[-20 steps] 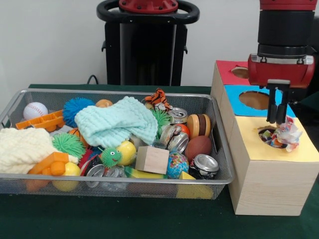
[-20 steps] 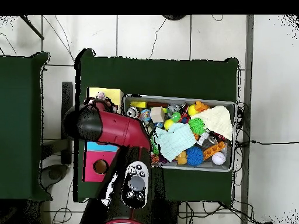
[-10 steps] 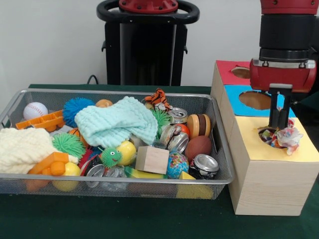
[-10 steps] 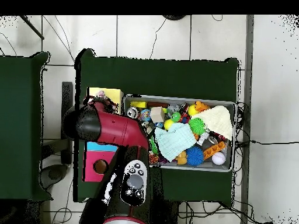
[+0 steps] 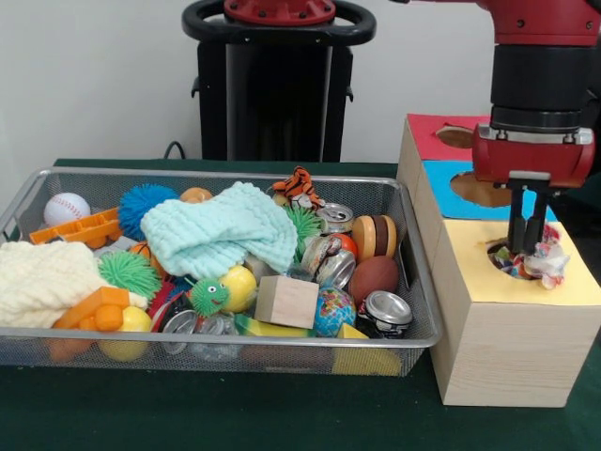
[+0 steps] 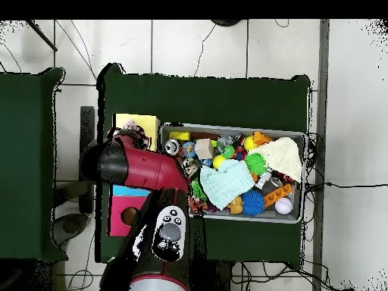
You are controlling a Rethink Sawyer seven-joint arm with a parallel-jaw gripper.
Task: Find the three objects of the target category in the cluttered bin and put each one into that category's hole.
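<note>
A crumpled wrapper [image 5: 543, 261] is sitting at the rim of the yellow hole [image 5: 510, 260], just beside the claw [image 5: 527, 246]; the bin [image 5: 413, 282], well to its side, is holding cans [image 5: 386, 311], balls and cloths; the arm is hanging upright, claw closed.
</note>
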